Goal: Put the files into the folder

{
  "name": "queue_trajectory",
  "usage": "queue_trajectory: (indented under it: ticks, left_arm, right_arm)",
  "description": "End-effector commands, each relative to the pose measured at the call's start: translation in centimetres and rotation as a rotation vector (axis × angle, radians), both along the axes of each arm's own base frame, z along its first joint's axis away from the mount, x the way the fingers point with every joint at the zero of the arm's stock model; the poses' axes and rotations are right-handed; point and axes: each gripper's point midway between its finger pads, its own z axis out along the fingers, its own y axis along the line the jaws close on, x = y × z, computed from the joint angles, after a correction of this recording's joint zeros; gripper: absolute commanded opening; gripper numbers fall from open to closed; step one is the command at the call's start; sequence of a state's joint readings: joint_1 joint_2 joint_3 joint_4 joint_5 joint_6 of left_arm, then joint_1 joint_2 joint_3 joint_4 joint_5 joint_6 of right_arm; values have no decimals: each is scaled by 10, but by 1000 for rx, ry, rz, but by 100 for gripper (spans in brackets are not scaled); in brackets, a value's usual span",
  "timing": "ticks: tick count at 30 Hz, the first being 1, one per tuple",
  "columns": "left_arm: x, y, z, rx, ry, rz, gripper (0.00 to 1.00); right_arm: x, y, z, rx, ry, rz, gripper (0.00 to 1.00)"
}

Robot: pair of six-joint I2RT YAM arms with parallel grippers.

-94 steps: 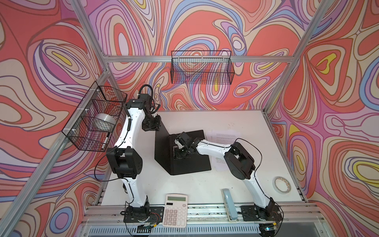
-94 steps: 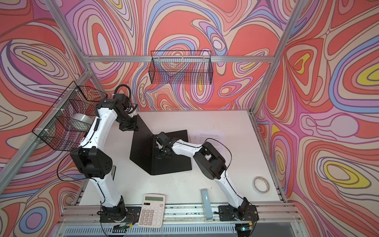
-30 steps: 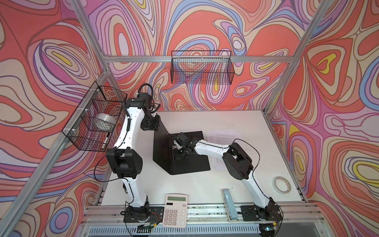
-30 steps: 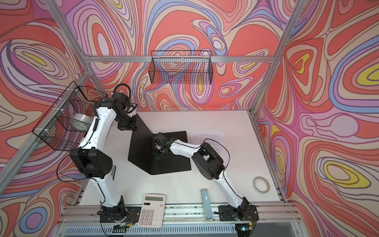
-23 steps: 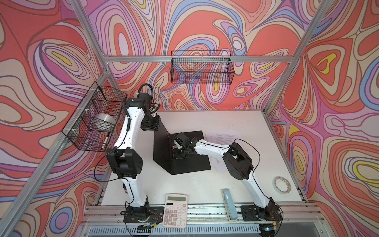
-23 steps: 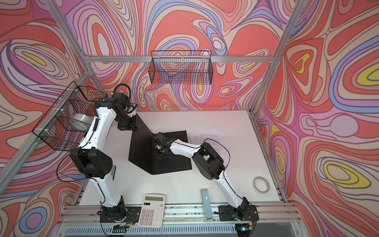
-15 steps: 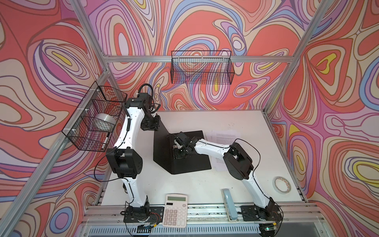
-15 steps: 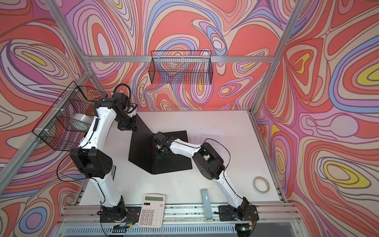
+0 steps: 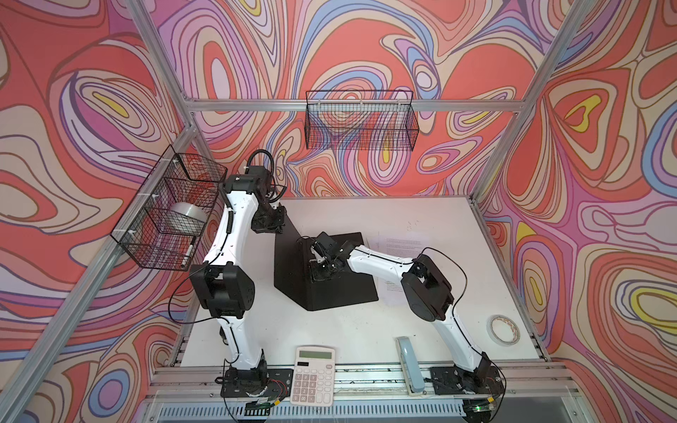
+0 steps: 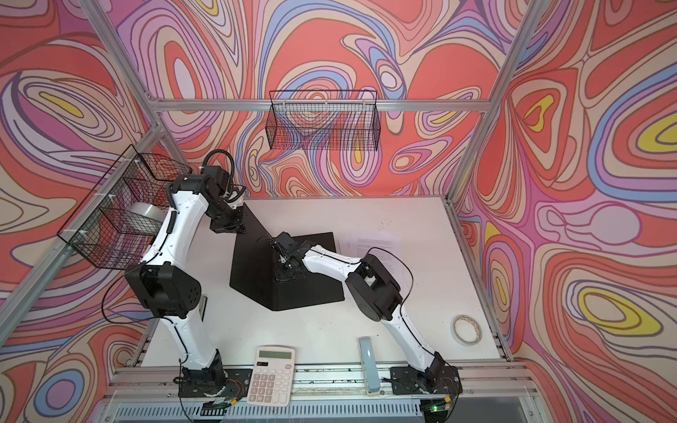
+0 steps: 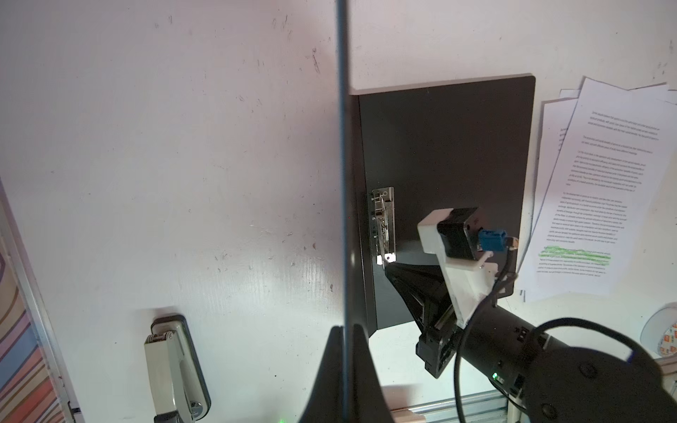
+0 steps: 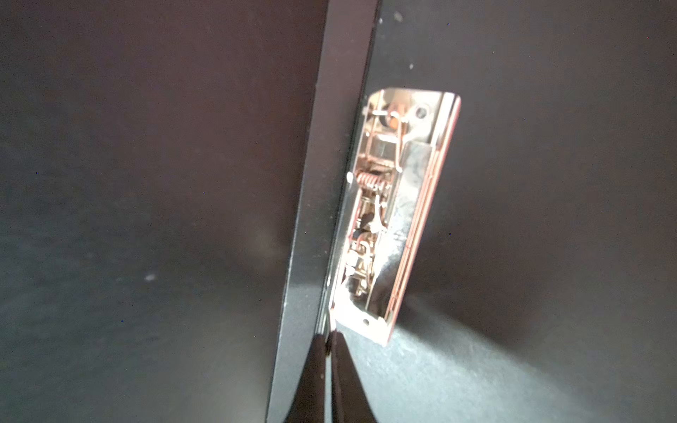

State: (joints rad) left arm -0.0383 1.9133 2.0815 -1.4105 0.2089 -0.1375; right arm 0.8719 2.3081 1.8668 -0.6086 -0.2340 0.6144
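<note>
Both top views high up, looking down on the whole tabletop (image 9: 366, 326), left wrist camera above the folder (image 11: 439, 146), right wrist camera very near, both seeing its clip (image 11: 384, 219).

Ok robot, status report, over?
Left gripper shut on folder cover, raised. Right gripper shut on clip. Files outside, beside folder, partly under right arm.
</note>
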Motion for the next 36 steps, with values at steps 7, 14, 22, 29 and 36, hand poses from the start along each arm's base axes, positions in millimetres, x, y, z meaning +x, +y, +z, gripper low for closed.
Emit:
queue_trajectory:
  ticks: [7,14,22,29,36]
  left_arm:
    - [2,6,3,17,-2,-9,0]
    - [6,6,0,19,-3,-9,0]
    - [9,10,-2,44,-9,-18,0]
    - [12,13,-2,65,-24,-28,0]
    - [19,21,-8,107,-38,-27,0]
  right_arm:
    - [6,0,28,20,-63,13,0]
    - [10,8,40,61,-78,14,1]
    - [13,13,53,92,-94,11,7]
    - [15,16,65,116,-109,14,14]
    - [21,16,86,131,-165,8,24]
